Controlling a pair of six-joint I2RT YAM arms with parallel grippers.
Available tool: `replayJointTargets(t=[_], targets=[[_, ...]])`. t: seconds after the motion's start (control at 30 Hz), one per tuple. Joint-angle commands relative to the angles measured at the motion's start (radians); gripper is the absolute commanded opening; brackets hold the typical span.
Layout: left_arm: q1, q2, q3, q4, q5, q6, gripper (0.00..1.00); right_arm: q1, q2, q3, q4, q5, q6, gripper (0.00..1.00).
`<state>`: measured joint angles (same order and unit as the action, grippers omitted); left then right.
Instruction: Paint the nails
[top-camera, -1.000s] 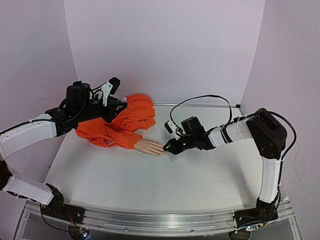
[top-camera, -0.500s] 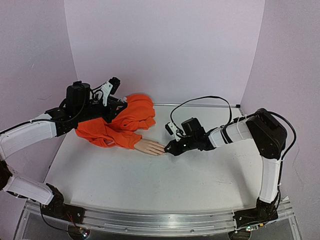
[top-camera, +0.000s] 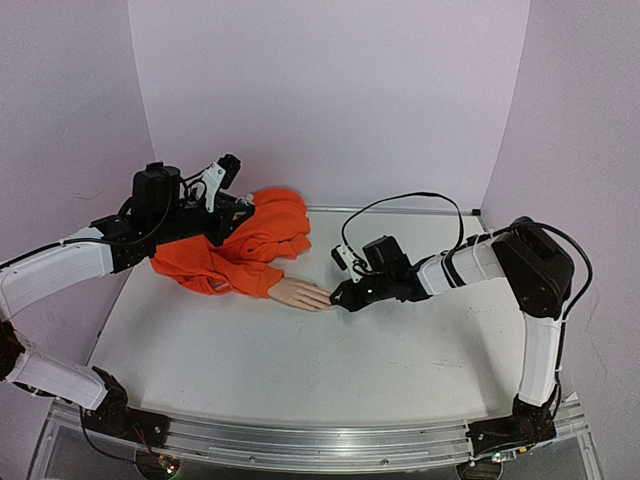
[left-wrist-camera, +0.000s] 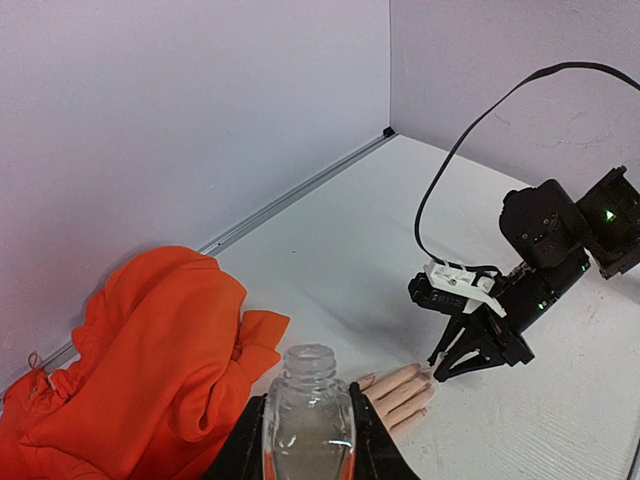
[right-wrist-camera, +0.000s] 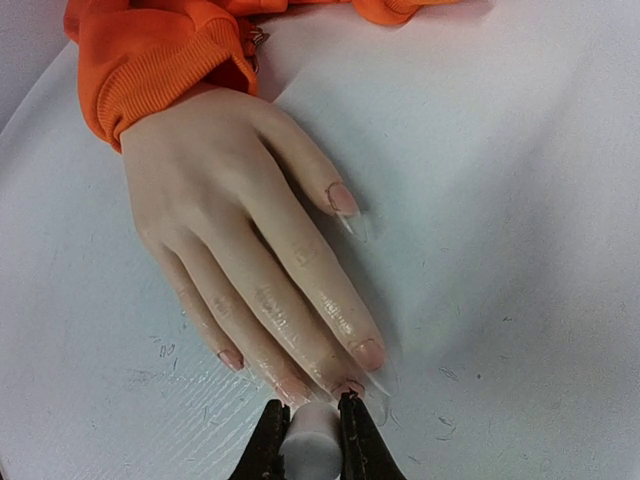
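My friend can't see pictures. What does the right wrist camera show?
A pale mannequin hand lies flat on a white table, fingers pointing at the camera, poking out of an orange sleeve. At the bottom edge, the right gripper pinches a small white cylinder right by the fingertip nails.

Counted: 1 mannequin hand (right-wrist-camera: 225, 215) | 5 nails (right-wrist-camera: 343, 198) | 1 orange sleeve (top-camera: 245, 248) | 1 clear bottle (left-wrist-camera: 308, 415) | 1 white cap (right-wrist-camera: 308, 447) | 2 grippers: left gripper (left-wrist-camera: 308, 445), right gripper (right-wrist-camera: 308, 425)

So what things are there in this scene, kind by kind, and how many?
Orange cloth sleeve: 1
Pale peach mannequin hand: 1
Clear open bottle, gripped by left pincer: 1
Small white cylinder, gripped by right pincer: 1
Total: 4
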<state>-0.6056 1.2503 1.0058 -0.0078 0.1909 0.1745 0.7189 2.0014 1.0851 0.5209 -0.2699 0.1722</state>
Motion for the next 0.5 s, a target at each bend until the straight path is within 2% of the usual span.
replayJointTargets(t=[0.0,0.47], targets=[[0.001,-0.040,0.009,0.063,0.018,-0.010,0.00,0.004,-0.016,-0.001,-0.012,0.011,0.000,0.00],[0.001,-0.037,0.008,0.062,0.018,-0.011,0.00,0.004,-0.019,-0.001,-0.024,0.032,-0.003,0.00]])
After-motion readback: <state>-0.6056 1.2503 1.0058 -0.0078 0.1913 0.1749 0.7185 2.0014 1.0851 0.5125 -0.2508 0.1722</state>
